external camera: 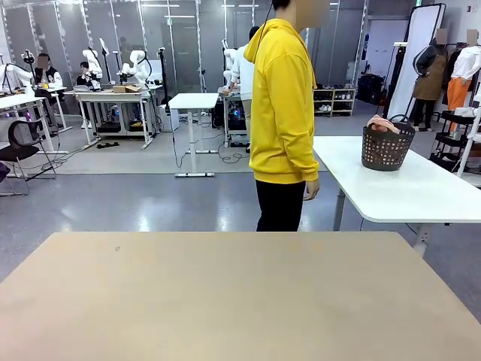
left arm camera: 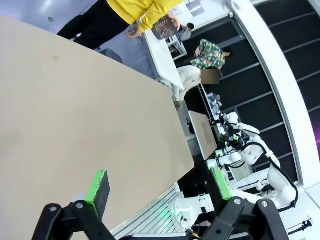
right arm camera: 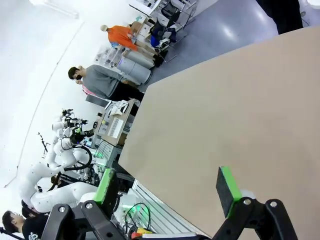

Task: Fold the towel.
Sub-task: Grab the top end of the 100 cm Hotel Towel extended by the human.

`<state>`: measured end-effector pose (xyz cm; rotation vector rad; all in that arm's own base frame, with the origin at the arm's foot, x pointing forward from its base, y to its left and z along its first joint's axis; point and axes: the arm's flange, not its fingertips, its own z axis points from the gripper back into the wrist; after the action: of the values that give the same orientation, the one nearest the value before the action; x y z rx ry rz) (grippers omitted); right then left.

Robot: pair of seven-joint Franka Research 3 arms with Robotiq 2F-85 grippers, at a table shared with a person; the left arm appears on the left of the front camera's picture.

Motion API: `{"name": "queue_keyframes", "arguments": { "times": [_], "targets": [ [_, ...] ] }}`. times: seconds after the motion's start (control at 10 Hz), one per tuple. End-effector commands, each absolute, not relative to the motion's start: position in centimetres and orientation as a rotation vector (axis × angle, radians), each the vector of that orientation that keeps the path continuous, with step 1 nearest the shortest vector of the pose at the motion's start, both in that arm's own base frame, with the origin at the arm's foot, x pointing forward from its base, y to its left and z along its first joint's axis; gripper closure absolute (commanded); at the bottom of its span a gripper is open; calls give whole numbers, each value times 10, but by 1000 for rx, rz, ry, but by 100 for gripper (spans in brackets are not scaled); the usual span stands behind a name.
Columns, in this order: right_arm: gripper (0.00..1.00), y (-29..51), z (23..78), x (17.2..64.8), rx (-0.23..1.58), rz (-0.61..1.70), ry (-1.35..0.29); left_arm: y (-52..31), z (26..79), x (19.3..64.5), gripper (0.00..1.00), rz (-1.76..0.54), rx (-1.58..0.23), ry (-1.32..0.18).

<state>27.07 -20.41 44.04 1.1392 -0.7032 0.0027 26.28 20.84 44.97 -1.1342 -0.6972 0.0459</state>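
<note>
The towel (external camera: 382, 123) is a salmon-pink bundle sticking out of the top of a black basket (external camera: 386, 149) on a white side table (external camera: 421, 192) at the back right. A person in a yellow hoodie (external camera: 282, 105) stands at the far edge of my tan table (external camera: 225, 301), turned toward that basket. My left gripper (left arm camera: 158, 182) hangs open above the tan table (left arm camera: 75, 110) near its side edge, with nothing between its green pads. Over the tan table (right arm camera: 240, 100) near its opposite edge, my right gripper (right arm camera: 166, 184) is open too and holds nothing.
The left wrist view catches the basket (left arm camera: 164, 27) beside the person's hand (left arm camera: 132, 33). Grey floor separates the tan table from the white side table. Further tables, chairs and people fill the background.
</note>
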Motion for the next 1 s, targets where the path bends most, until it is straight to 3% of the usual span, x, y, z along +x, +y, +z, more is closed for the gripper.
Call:
{"name": "queue_keyframes", "arguments": {
  "times": [0.0,0.9],
  "targets": [
    [0,-184,431,263,1129,16,-735,201,447,269,0,22,-1144,-713],
    [0,-204,440,271,1139,3,-703,208,450,263,0,46,-1134,-697]
  ]
}}
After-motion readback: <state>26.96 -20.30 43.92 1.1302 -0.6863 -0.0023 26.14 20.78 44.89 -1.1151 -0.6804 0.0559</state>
